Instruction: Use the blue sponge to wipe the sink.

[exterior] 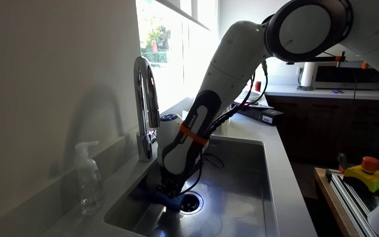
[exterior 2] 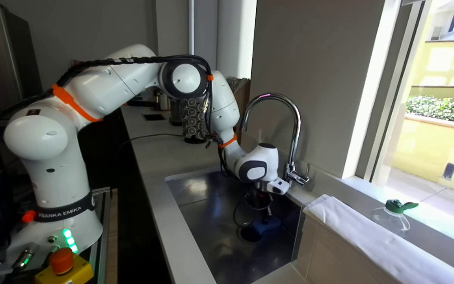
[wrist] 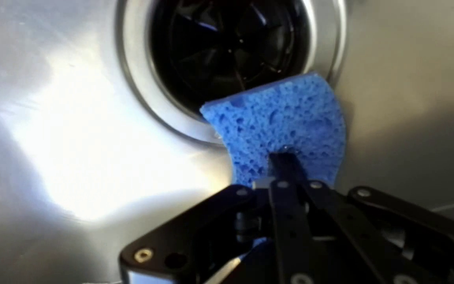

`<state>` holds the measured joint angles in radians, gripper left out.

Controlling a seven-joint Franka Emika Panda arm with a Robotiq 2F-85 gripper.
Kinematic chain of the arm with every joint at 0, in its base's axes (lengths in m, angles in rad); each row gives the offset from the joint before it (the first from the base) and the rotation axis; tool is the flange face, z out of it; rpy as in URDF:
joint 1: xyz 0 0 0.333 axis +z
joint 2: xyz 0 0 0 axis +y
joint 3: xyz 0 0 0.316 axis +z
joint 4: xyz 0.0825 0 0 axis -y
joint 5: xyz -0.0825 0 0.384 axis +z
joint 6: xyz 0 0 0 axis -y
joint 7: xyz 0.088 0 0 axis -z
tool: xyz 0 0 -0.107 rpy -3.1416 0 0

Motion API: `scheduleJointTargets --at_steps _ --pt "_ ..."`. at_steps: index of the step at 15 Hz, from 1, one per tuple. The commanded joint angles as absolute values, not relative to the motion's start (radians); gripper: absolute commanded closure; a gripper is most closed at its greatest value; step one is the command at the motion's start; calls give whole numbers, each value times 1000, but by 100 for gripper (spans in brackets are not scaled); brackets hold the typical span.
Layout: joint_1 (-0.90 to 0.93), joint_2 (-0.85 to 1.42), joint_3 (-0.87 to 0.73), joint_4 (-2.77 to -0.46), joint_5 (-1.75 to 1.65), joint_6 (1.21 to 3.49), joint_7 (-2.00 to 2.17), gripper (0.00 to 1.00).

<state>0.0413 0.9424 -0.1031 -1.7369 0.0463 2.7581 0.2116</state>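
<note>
Gripping sponge [wrist: 278, 122]: gripper [wrist: 286, 157], fingers closed on it, down in sink [exterior: 239, 197]. Sponge overlaps edge of drain [wrist: 231, 47] in the wrist view; can't tell if it touches the sink floor. Faucet [exterior: 141, 113] rises just beside arm [exterior: 232, 62], tight on that side. Black cable [exterior: 200, 171] loops from arm into sink, near drain. Pump bottle [exterior: 90, 187] on counter [exterior: 294, 197], faucet side. Green-capped bottle [exterior 2: 393, 220] and white cloth [exterior 2: 373, 236] near the sink's end in an exterior view. Black box [exterior: 258, 115] on counter, farther along.
</note>
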Motion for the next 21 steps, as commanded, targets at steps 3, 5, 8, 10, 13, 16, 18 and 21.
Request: scheduleJointTargets --at_steps 3,5,8,10,13,16,18,21 --pt "45 887 -32 -1833 27 2799 101 100" --pt "37 869 -5 -1858 20 2783 54 100" --pt "46 842 7 -1907 -1 2781 9 100" --pt "72 830 -14 -1937 -27 2796 12 100" --pt "85 811 -32 -1971 -48 2832 18 100" --pt "49 780 -2 -2006 -28 2875 -2 100" --pt "25 758 18 -2027 -17 2886 -11 73" --pt "2 716 28 -2065 -14 2899 -17 52"
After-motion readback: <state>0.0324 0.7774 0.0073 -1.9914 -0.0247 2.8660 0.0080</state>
